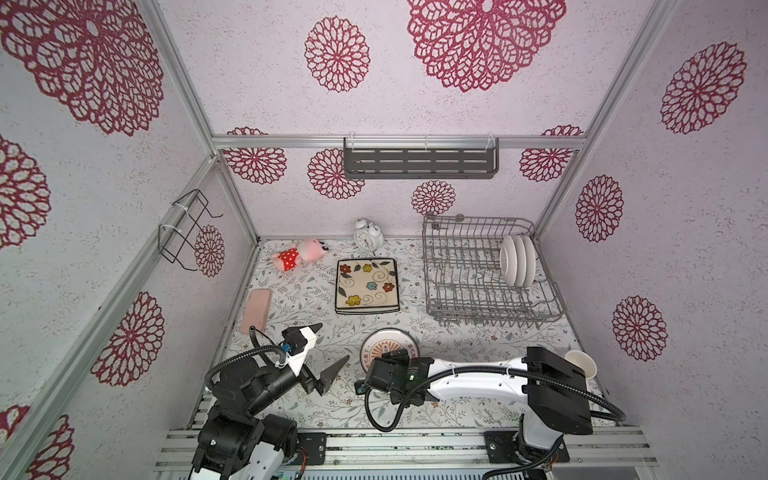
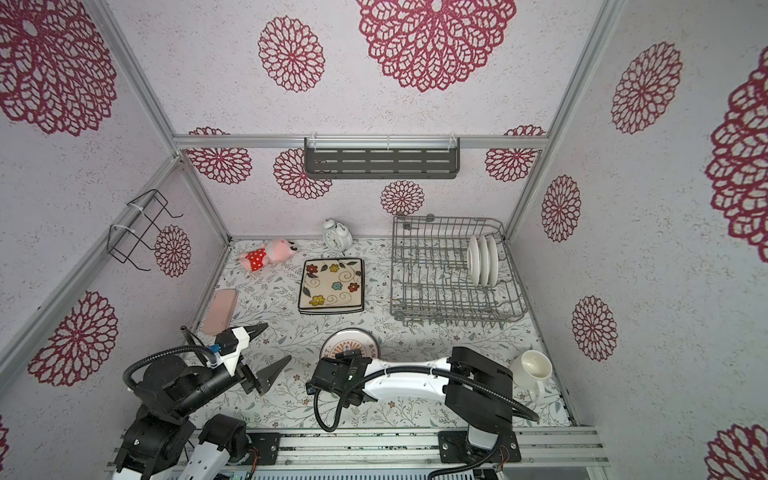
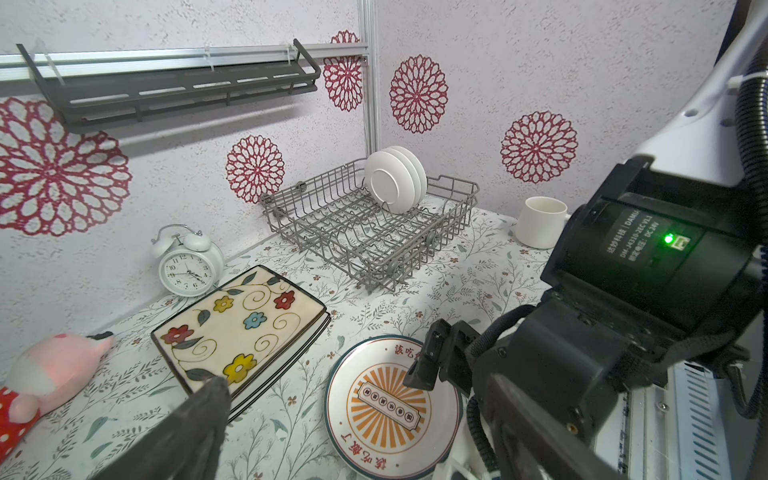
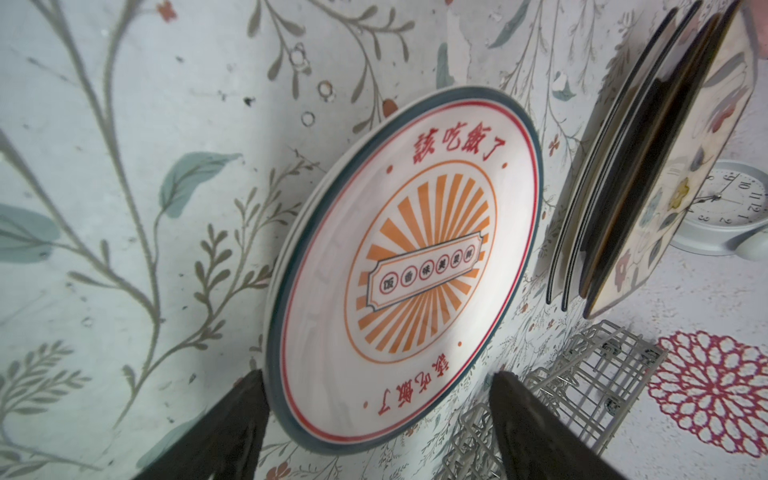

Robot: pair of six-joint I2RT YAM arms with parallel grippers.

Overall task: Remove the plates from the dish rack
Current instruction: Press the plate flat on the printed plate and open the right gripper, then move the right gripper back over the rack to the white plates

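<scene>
The grey wire dish rack (image 1: 478, 291) (image 3: 353, 232) stands at the back right. Three round white plates (image 1: 517, 259) (image 3: 395, 178) stand upright in its far right corner, backs showing. A stack of square flower-painted plates (image 1: 365, 284) (image 4: 648, 166) lies flat mid-table. A round teal-rimmed plate (image 1: 384, 343) (image 4: 415, 249) lies flat nearer the front. My right gripper (image 4: 376, 376) hovers over that plate's near edge, open, one finger on each side, holding nothing. At the front left my left gripper (image 1: 331, 343) is wide open and empty, apart from all plates.
A white alarm clock (image 1: 368, 235) and a pink plush toy (image 1: 297, 257) sit by the back wall. A pink case (image 1: 256, 309) lies along the left edge. A white mug (image 2: 534, 370) stands at the front right. A dark slotted shelf (image 1: 419, 162) and a black wire holder (image 1: 185, 228) hang on the walls.
</scene>
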